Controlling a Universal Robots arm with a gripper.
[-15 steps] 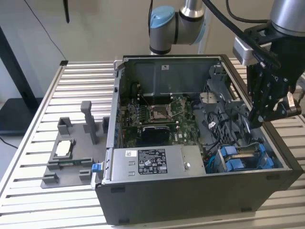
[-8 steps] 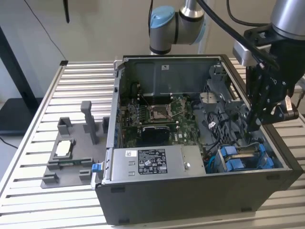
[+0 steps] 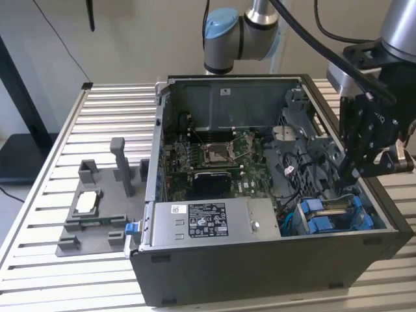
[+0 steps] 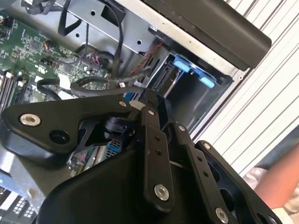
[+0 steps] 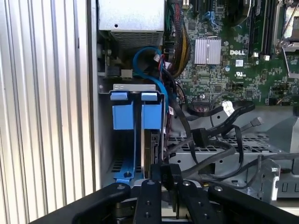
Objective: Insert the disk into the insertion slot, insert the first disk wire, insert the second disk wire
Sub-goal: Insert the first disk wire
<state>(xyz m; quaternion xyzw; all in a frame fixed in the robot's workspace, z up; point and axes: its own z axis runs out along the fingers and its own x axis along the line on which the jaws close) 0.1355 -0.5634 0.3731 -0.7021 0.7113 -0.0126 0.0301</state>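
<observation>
The disk (image 3: pixel 333 216), framed by its blue bracket (image 5: pixel 152 115), sits on edge inside the insertion slot (image 5: pixel 105 140) of the grey drive cage, at the case's front corner on the exterior view's right. My gripper (image 3: pixel 351 173) hangs inside the case just above and behind the cage, its fingers (image 5: pixel 174 173) drawn together; nothing shows between them. Loose black wires with a connector (image 5: pixel 199 137) lie beside the cage, close to the fingertips. In the second wrist view the black gripper linkage (image 4: pixel 149 140) covers much of the cage; the blue tabs (image 4: pixel 188 65) show beyond it.
The open computer case (image 3: pixel 260 260) stands on a slatted metal table (image 3: pixel 110 123). The motherboard (image 3: pixel 214 162) and the silver power-supply box (image 3: pixel 208 221) lie towards the exterior view's left. A grey fixture with a small chip (image 3: pixel 88 203) sits outside the case. A person's arm (image 4: pixel 280 186) is near the table edge.
</observation>
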